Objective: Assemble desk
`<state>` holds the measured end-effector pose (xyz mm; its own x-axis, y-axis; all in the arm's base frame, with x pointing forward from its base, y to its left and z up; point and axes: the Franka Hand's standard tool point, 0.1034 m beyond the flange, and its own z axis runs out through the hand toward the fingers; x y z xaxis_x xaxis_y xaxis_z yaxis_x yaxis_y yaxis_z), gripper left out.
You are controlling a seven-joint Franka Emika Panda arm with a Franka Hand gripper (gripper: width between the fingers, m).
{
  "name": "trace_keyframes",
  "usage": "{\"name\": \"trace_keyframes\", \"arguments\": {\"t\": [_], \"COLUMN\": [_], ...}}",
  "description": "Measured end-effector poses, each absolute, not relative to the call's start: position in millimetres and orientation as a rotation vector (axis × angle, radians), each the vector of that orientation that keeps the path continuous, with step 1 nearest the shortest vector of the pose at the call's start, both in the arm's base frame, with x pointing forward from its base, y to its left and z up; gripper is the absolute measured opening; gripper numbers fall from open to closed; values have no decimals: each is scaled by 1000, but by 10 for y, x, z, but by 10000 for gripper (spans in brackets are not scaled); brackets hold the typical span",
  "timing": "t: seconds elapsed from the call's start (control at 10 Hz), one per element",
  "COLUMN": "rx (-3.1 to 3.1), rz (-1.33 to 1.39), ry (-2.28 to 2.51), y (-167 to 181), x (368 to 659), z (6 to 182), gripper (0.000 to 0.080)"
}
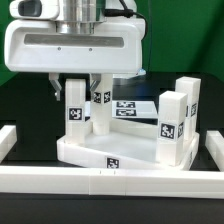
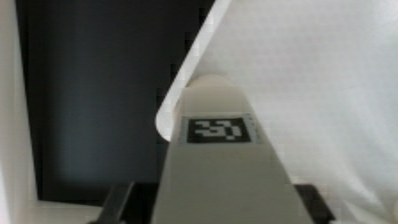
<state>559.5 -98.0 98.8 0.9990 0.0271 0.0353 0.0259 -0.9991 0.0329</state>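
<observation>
a: where does the desk sit?

b: centred on the dark bench (image 1: pixel 20 108), inside the white border rails (image 1: pixel 110 182). tabletop (image 1: pixel 120 152) lying flat, rim up, with legs standing on it: two at the exterior view's right (image 1: pixel 178 118), one nearer the middle (image 1: pixel 100 108), one at the left (image 1: pixel 74 108) under the arm.

a: and the gripper?

b: gripper (image 1: pixel 74 88) straight above the left leg, fingers down either side of its top. wrist view filled by that leg (image 2: pixel 222 165), tagged face toward the camera, dark finger pads at its base. looks closed on the leg; real clamping or mere contact not certain from here.

a: how will the leg handle?

b: probably light, rigid plastic, with smooth faces likely to slip under a weak squeeze. no give, so no crushing worry. best held across two flat opposite faces near the upper end, square to the block, leaving the lower end free to meet the tabletop.

a: any risk?

b: an off-centre grip could let the leg twist. neighbouring leg just beside it, so little room for sideways motion.
</observation>
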Motion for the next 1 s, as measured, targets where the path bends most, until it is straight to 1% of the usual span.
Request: {"name": "trace_keyframes", "arguments": {"t": [0.2,0.4,1.0], "rx": [3109,3093,2873], "rz": [59,63,51], "ry": [-163,-583,-1360], "y": [-980,-1004,-1029], "x": [5595,5578,5571], "z": [988,981,984], "gripper": [290,290,290]}}
